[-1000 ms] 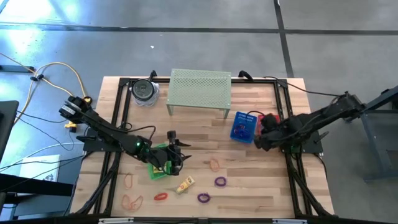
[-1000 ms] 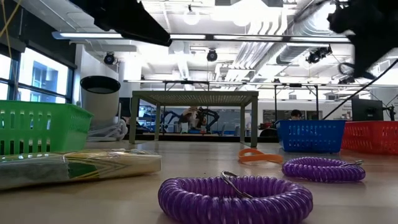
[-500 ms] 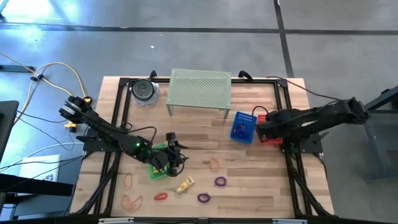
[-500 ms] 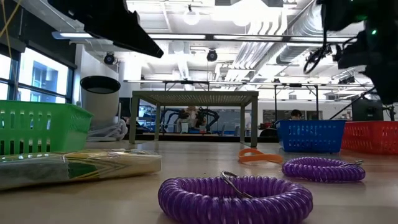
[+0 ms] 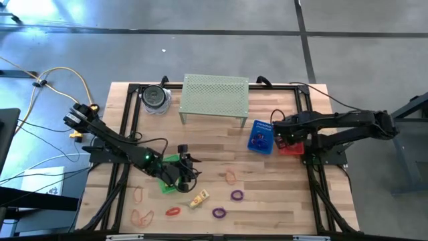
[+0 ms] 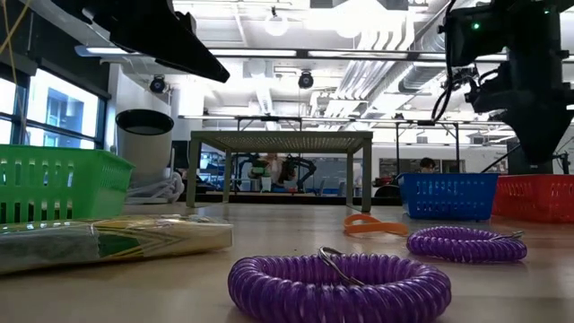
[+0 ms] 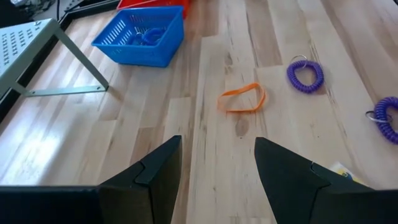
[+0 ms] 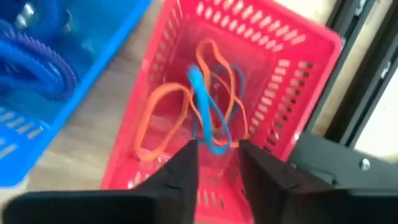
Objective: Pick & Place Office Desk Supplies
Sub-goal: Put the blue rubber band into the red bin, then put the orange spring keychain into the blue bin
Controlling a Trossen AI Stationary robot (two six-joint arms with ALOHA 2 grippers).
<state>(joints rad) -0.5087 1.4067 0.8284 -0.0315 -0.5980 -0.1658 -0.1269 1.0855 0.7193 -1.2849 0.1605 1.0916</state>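
My right gripper (image 8: 217,165) points down over the red basket (image 8: 292,74), beside the blue basket (image 5: 262,137), with its fingers apart. A blue band (image 8: 202,99) shows just past its fingertips, over orange bands (image 8: 161,118) in that basket. My left gripper (image 7: 217,162) stands open and holds nothing above the green basket (image 5: 167,177). On the table lie an orange band (image 7: 241,99), two purple coils (image 5: 237,195) (image 5: 219,213), a yellow packet (image 5: 198,198), a red band (image 5: 173,211) and orange loops (image 5: 138,195). My right gripper comes at the red basket from above. The blue band's lower end (image 8: 216,147) shows between its parted fingertips. I cannot tell whether the band touches them.
A pale-green perforated shelf (image 5: 215,94) stands at the far middle, with a round container (image 5: 156,98) to its left. Blue coils lie in the blue basket (image 8: 37,68). A dark frame (image 5: 304,120) runs round the table's edges. Bare wood lies between the baskets.
My right gripper has sunk and turned at the red basket. The left arm has kept still.
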